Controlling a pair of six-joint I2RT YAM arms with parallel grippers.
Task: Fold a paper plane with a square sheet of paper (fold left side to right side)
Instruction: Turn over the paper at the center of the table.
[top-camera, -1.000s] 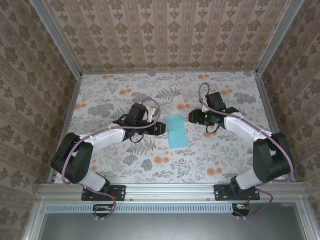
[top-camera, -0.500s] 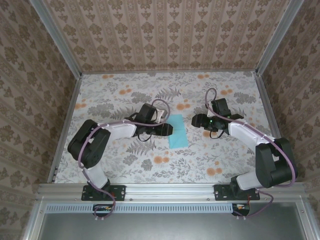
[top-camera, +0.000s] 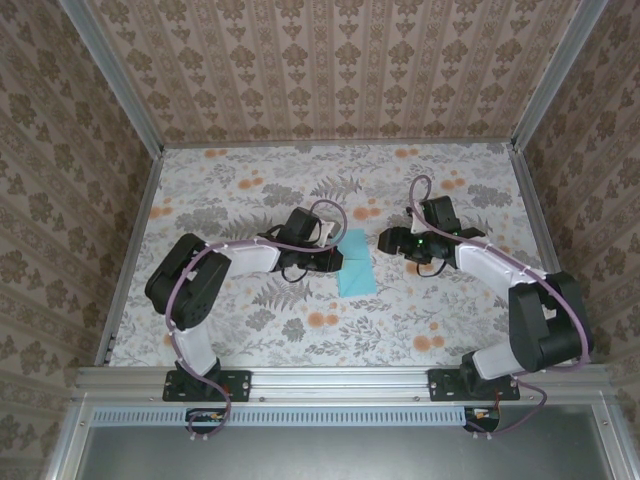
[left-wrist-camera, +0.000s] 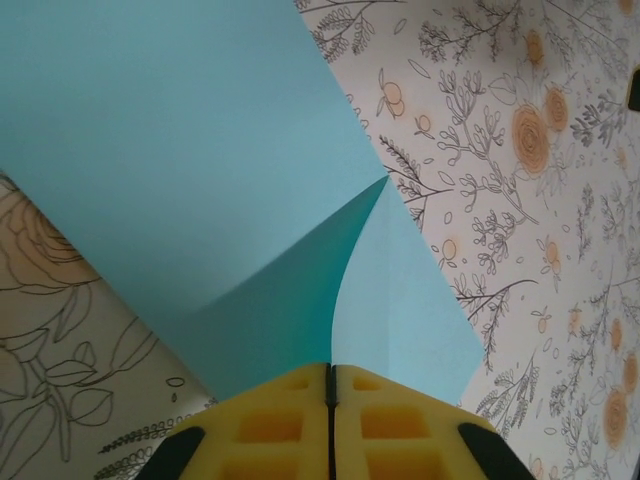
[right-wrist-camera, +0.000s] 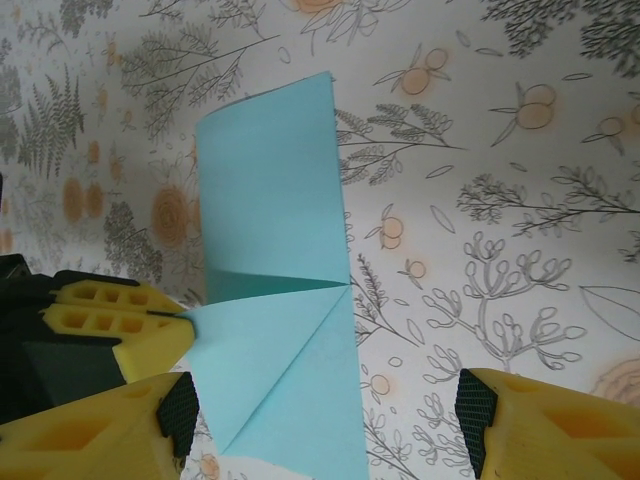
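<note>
Left pincer pinches lifted left corner of paper; right pincer spread, empty, nearby. Step, likely: left-to-right fold. Next: carry corner across, align edges, press crease.

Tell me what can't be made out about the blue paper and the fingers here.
Left wrist view: the blue paper runs off the top and left edges; the pinched edge is hidden between the shut left fingers.
Right wrist view: the paper's lower end is cut off by the bottom edge, between the open right fingers.
Top view: creases are partly hidden by the left gripper.
</note>
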